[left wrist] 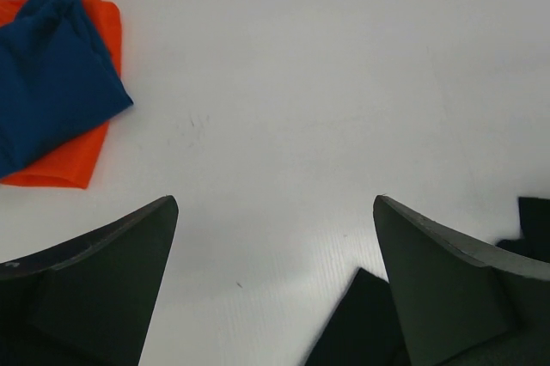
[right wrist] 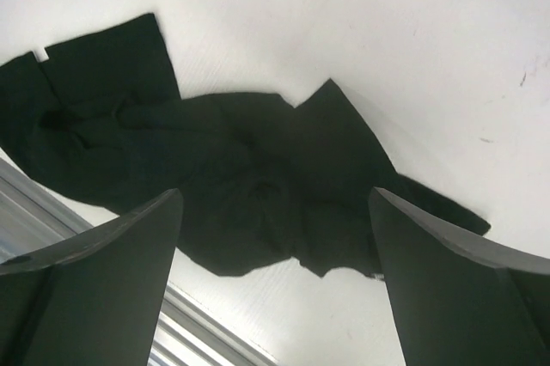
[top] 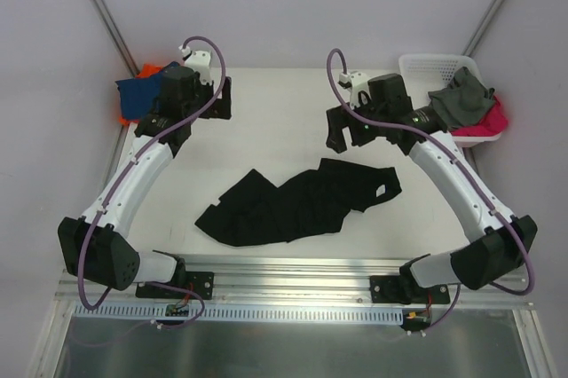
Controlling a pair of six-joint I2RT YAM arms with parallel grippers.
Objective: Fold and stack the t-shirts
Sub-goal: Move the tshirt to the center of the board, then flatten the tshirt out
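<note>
A black t-shirt [top: 302, 205] lies crumpled on the white table, with a small white label [top: 380, 192] near its right end. It also shows in the right wrist view [right wrist: 241, 168], and a corner of it shows in the left wrist view [left wrist: 361, 323]. A folded blue t-shirt [top: 136, 97] lies on an orange t-shirt [top: 148, 69] at the far left; both show in the left wrist view, blue [left wrist: 51, 74] over orange [left wrist: 64, 160]. My left gripper [top: 222, 98] is open and empty above bare table [left wrist: 275, 203]. My right gripper [top: 337, 129] is open and empty above the black t-shirt [right wrist: 275, 192].
A white slotted basket [top: 417, 60] stands at the back right, holding a dark grey cloth [top: 461, 98] and a pink cloth [top: 493, 121]. A metal rail [top: 293, 267] runs along the table's near edge. Grey walls close in the back and sides.
</note>
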